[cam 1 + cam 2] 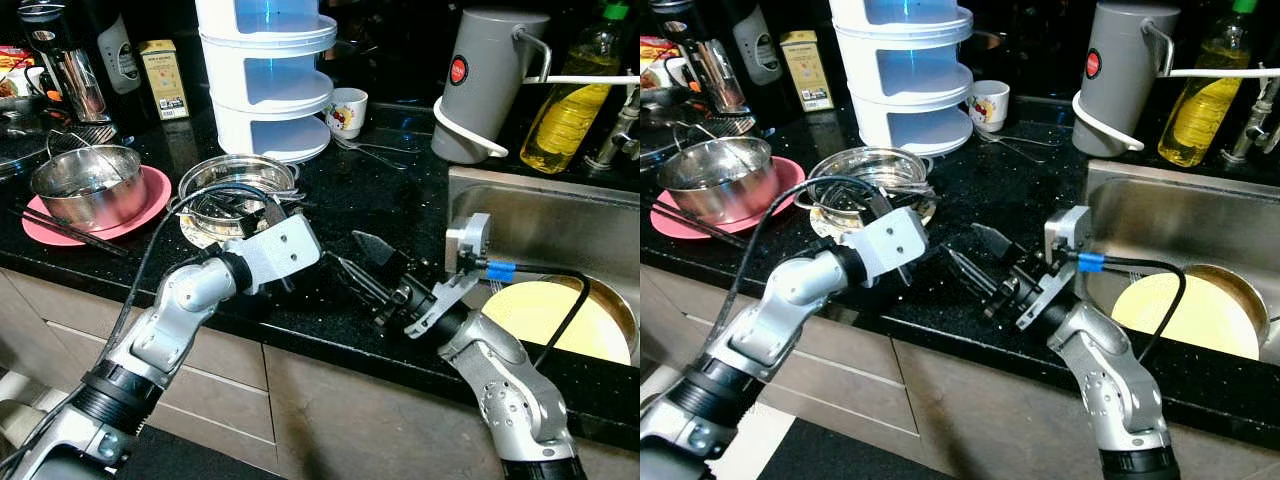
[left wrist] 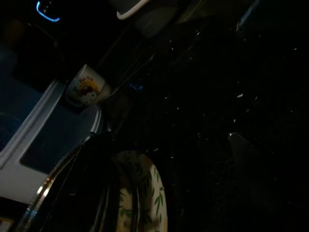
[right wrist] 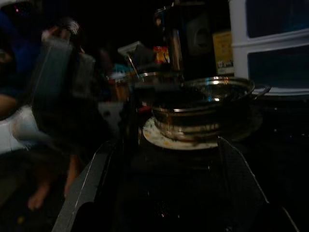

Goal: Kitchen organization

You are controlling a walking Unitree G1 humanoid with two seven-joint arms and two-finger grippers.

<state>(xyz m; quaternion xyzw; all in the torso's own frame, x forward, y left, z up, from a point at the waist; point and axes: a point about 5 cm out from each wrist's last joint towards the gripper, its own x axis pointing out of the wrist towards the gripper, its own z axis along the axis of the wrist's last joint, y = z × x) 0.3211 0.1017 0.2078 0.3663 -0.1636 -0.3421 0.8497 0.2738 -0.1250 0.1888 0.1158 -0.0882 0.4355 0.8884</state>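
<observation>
A steel bowl (image 1: 236,182) with handles sits on a leaf-patterned plate (image 2: 157,203) in the middle of the black counter (image 1: 390,200). My left gripper (image 1: 268,215) is at the bowl's near right rim, its wrist block in front of it. My right gripper (image 1: 358,262) hovers low over the counter just right of that, open and pointing left toward the bowl. Its two fingers (image 3: 87,188) stand wide apart with nothing between them. A second steel bowl (image 1: 88,185) rests on a pink plate (image 1: 150,200) at the left, with chopsticks (image 1: 70,232) across the plate's front.
Behind the bowl stands a white stacked container (image 1: 265,70), with a small mug (image 1: 347,110) and a spoon (image 1: 375,148) beside it. A grey kettle (image 1: 485,80) and a bottle (image 1: 570,100) of yellow dish soap are at the back right. The sink (image 1: 530,215) holds a yellow plate (image 1: 545,315).
</observation>
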